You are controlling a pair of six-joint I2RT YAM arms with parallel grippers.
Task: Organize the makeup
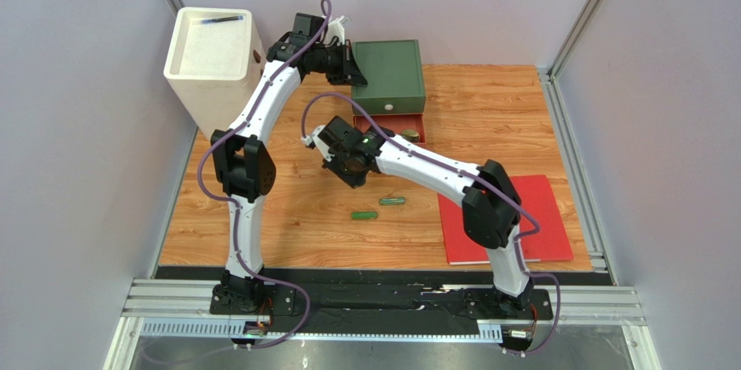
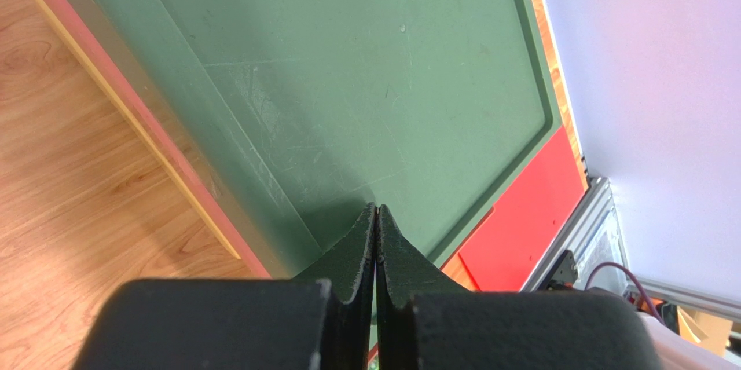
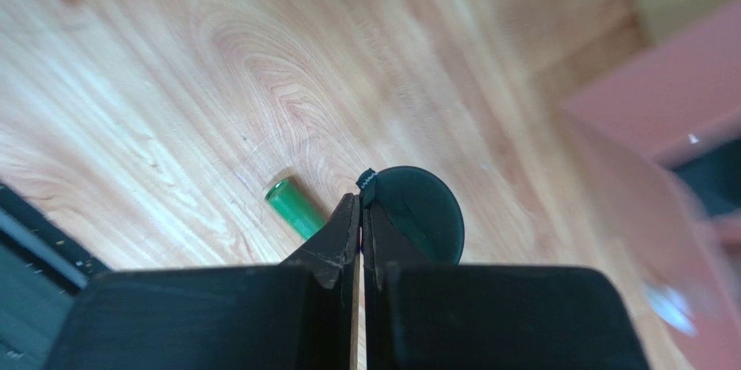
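Observation:
My right gripper [image 3: 362, 201] is shut on the rim of a dark green round compact [image 3: 422, 214] and holds it above the wooden table. In the top view this gripper [image 1: 346, 172] hangs left of the table's middle. A slim green tube [image 3: 294, 205] lies on the wood just under it. Two green tubes [image 1: 364, 214] [image 1: 393, 201] lie side by side on the table. My left gripper [image 2: 376, 211] is shut and empty, its tips at the lid of the green box [image 2: 365, 83], over the lid's near left corner [image 1: 355, 73]. Another compact [image 1: 409, 134] lies in the box's open red drawer [image 1: 420, 129].
A white bin [image 1: 213, 83] stands at the back left with a black pen [image 1: 219, 19] on its top. A flat red book [image 1: 544, 205] lies at the front right, partly under the right arm. Metal rails edge the table.

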